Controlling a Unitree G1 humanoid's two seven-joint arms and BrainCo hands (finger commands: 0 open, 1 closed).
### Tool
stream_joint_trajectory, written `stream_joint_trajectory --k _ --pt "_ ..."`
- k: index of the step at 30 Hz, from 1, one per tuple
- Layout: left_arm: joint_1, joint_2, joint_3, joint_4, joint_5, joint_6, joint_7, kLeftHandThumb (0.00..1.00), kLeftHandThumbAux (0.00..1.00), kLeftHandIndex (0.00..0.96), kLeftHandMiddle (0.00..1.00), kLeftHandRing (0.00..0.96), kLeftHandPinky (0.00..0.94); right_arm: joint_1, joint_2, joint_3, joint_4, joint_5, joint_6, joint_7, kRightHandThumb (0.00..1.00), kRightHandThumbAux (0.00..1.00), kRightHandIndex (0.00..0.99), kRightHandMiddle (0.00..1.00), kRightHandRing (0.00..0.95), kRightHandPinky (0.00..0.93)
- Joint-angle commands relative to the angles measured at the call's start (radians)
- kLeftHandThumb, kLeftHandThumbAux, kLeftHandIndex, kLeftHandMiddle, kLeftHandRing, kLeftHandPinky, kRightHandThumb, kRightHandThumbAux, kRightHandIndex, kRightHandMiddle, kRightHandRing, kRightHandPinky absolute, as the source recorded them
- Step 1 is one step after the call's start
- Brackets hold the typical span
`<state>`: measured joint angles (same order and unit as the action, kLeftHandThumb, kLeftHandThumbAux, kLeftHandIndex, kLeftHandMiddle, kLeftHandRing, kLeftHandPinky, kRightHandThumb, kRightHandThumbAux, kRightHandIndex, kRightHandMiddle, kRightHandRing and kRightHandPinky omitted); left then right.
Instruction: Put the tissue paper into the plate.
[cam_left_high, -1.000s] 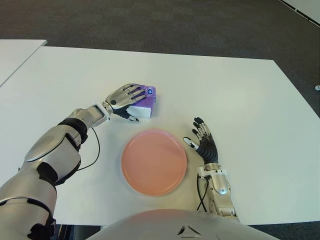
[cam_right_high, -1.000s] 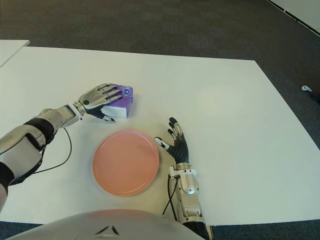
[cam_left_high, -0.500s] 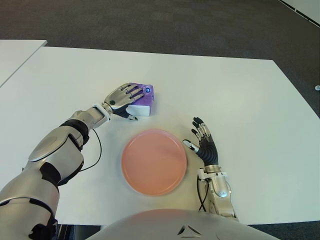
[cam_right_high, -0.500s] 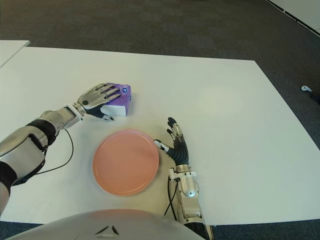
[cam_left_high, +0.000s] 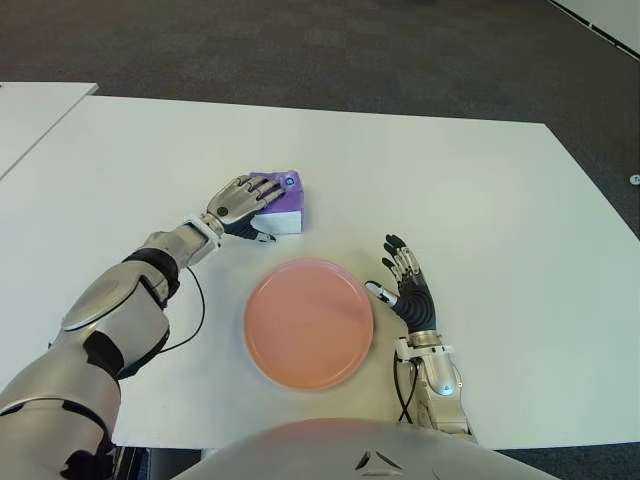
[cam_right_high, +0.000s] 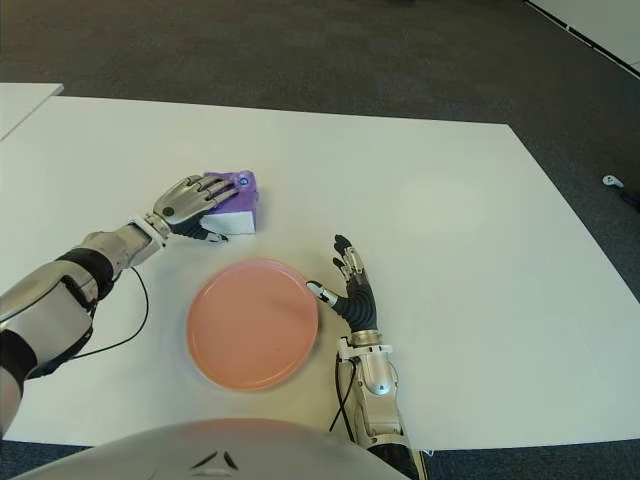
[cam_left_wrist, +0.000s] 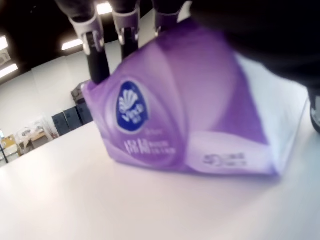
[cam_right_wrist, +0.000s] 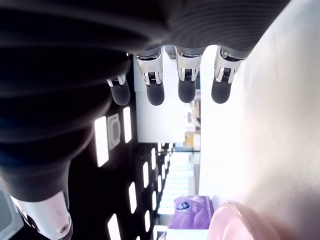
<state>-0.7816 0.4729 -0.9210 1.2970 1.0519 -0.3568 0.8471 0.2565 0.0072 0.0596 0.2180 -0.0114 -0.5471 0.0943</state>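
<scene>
Here, on a broad white table (cam_left_high: 480, 200): a soft purple-and-white plastic pack of tissue paper (cam_left_high: 281, 203), lying flat on the tabletop beyond the far left rim of a round salmon-pink plate (cam_left_high: 308, 322), near it but not in it and not touching it. Draped over the pack's near and left side, the silver-and-black left hand (cam_left_high: 237, 201), fingers (cam_left_wrist: 94, 50) curled across the purple top and thumb tucked against the white near face, closing around the pack; palm side of that grip hidden under the hand in both eye views. Seen from the left wrist, three dark fingertips hooked over the pack's far upper edge, a blue-and-white shell logo and printed characters on the purple end face, the lettering too blurred to read; pack's underside down on the table. Just beside the plate's right rim, the right hand (cam_left_high: 406, 285), palm sideways, fingers spread and holding nothing, thumb pointing toward the plate; contact with the table not clear. From the right wrist, four black fingertips fanned apart, much of the frame blocked by the dark hand itself, with the purple pack and a sliver of pink plate far off. Beyond the table, dark grey carpet (cam_left_high: 300, 50); at the bottom edge, the robot's grey torso cut off.
</scene>
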Motion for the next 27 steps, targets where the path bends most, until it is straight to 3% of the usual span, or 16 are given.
stream_joint_trajectory --k 1,2,3,7,13,27 --pt "0.104 -0.039 -0.040 0.052 0.037 0.019 -0.015 0.398 0.576 0.393 0.618 0.603 0.663 0.068 -0.020 -0.022 0.144 0.018 0.075 0.010 0.000 0.714 0.000 0.000 0.000 0.000" --pt "0.109 -0.045 -0.040 0.055 0.035 0.024 -0.012 0.411 0.581 0.405 0.631 0.615 0.676 0.067 -0.020 -0.022 0.146 0.018 0.074 0.011 0.000 0.715 0.000 0.000 0.000 0.000" --pt "0.113 -0.050 -0.040 0.057 0.033 0.028 -0.010 0.514 0.624 0.413 0.653 0.636 0.697 0.066 -0.020 -0.022 0.147 0.018 0.074 0.012 0.000 0.716 0.000 0.000 0.000 0.000" --pt "0.129 -0.059 -0.028 0.061 0.011 0.023 0.007 0.665 0.682 0.428 0.697 0.682 0.728 0.063 -0.021 -0.023 0.155 0.021 0.071 0.020 0.000 0.719 0.000 0.000 0.000 0.000" --pt "0.143 -0.067 -0.005 0.061 -0.028 -0.003 0.023 0.706 0.695 0.434 0.718 0.703 0.732 0.067 -0.024 -0.022 0.155 0.020 0.073 0.025 0.000 0.718 0.000 0.000 0.000 0.000" --pt "0.182 -0.105 0.036 0.064 -0.065 0.043 0.169 0.715 0.700 0.442 0.819 0.783 0.822 0.065 -0.019 -0.023 0.158 0.023 0.077 0.031 0.000 0.698 0.000 0.000 0.000 0.000"
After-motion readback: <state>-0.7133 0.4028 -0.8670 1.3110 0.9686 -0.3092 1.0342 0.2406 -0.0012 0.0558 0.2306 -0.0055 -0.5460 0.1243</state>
